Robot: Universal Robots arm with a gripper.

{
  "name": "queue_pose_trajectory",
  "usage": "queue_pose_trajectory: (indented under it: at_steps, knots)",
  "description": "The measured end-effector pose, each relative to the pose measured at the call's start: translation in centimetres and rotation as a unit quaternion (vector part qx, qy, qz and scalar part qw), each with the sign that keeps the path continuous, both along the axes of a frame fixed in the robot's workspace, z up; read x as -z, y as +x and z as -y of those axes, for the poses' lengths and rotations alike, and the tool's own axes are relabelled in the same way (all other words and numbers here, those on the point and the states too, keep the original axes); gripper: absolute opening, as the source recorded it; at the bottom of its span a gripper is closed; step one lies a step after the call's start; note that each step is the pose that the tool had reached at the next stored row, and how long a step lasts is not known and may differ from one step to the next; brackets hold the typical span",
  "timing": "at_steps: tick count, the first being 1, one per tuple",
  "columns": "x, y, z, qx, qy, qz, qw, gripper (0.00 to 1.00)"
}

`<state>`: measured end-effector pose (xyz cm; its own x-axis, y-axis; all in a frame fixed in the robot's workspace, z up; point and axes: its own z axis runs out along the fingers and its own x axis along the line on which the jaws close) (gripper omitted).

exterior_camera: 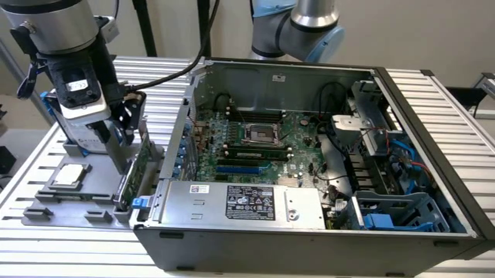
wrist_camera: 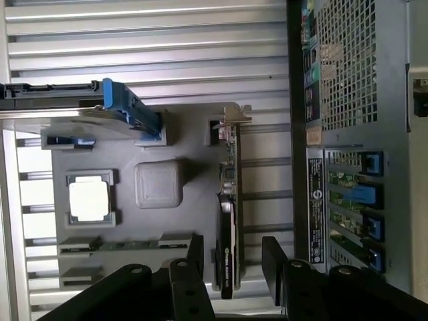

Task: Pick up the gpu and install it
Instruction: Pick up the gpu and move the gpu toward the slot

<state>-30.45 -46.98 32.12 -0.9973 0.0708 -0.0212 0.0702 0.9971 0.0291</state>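
The gpu [exterior_camera: 137, 167] stands on its long edge in a slot of the grey parts holder [exterior_camera: 58, 200], right beside the open computer case [exterior_camera: 309, 243]. In the wrist view the gpu [wrist_camera: 229, 194] appears edge-on, with its silver bracket [wrist_camera: 231, 115] at the far end. My gripper [exterior_camera: 122, 153] hangs over the card's near end. It is open [wrist_camera: 234, 253], one dark finger [wrist_camera: 196, 253] on each side of the card with a gap on both sides. Inside the case lies the motherboard [exterior_camera: 263, 136] with a blue card slot [exterior_camera: 243, 169].
On the holder, a silver hard drive with blue rails [wrist_camera: 107, 110] stands upright, and a processor chip [wrist_camera: 89, 200] lies flat in its recess. The case's rear panel [wrist_camera: 361, 87] sits close beside the card. A second robot arm [exterior_camera: 298, 26] rises behind the case. A slatted metal table [exterior_camera: 433, 98] carries everything.
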Motion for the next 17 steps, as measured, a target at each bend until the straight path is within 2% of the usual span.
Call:
queue_pose_trajectory:
  at_steps: [17]
  knots:
    - [3.09,0.3,0.23,0.0,0.0,0.0,1.0,0.48]
